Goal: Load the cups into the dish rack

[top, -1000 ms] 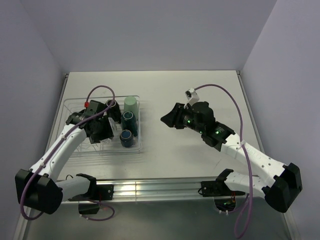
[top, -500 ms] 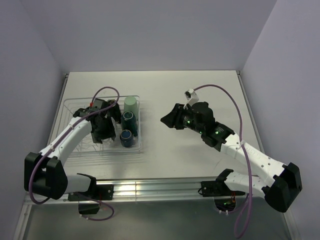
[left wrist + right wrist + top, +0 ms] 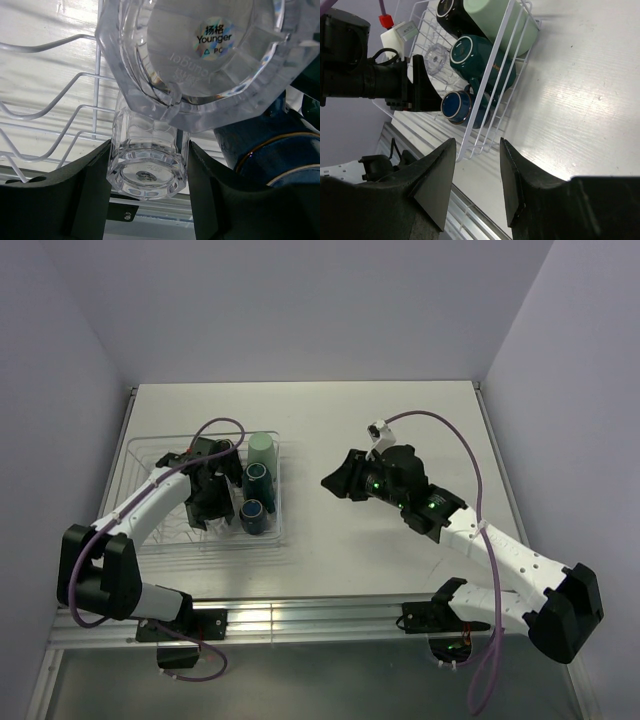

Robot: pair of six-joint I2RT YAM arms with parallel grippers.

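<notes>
In the left wrist view, the left gripper [image 3: 148,150] is closed on a clear faceted plastic tumbler [image 3: 145,172] at the lower centre of the frame. Its dark fingers [image 3: 95,185] are pressed against both sides of the tumbler, whose base is turned toward the camera. White wires of the dish rack are seen behind it on the left.

A second clear tumbler [image 3: 200,55], with a round "Younger" sticker on its base, fills the upper centre and right of that frame, just above the held one. Whether the two touch cannot be told. A navy glazed mug [image 3: 265,150] is seen at the right edge, just beside the right-hand finger.

In the overhead view, the white wire rectangular dish rack [image 3: 140,455] is placed at the left centre of the frame on the pale table [image 3: 400,420]. The left arm is reached down into the middle of the rack.

Along the rack's right side, four cups are lined up. In the right wrist view they are seen at the upper left. A black mug with a pale ring on its base and a mint green tumbler [image 3: 495,20] are at the top. A dark green mug [image 3: 475,57] is below them, and the navy glazed mug is lower down.

The right gripper [image 3: 477,145] is held over bare table just right of centre in the overhead frame, apart from the rack. Its jaws are set moderately apart, and nothing is held between them.
</notes>
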